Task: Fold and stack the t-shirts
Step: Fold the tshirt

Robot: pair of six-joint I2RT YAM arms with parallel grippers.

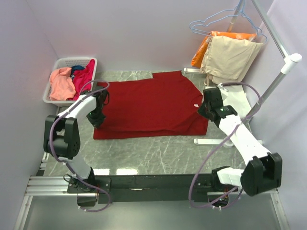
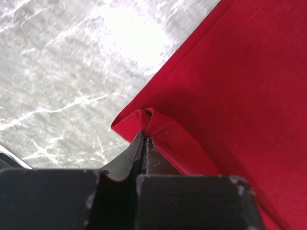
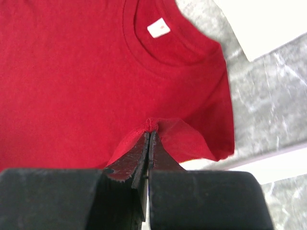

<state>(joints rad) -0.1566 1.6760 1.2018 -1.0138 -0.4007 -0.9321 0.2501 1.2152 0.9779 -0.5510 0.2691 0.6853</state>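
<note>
A dark red t-shirt (image 1: pixel 151 105) lies spread flat across the middle of the marble table, its collar with a white label (image 3: pixel 158 27) toward the right. My left gripper (image 1: pixel 97 120) is shut on the shirt's near-left hem corner (image 2: pixel 139 122), pinching a small fold of cloth. On the other side my right gripper (image 1: pixel 206 109) is shut on a fold of the shoulder (image 3: pixel 158 125) beside the collar. Salmon-pink (image 1: pixel 61 84), magenta (image 1: pixel 84 76) and blue t-shirts sit bunched in a basket at the back left.
The white basket (image 1: pixel 53 98) stands at the back left. Beige (image 1: pixel 230 57) and orange (image 1: pixel 204 50) garments hang on wire hangers from a rack pole (image 1: pixel 280 72) at the back right. White cloth (image 1: pixel 237 103) lies under my right arm. Bare marble (image 1: pixel 153 153) lies in front of the shirt.
</note>
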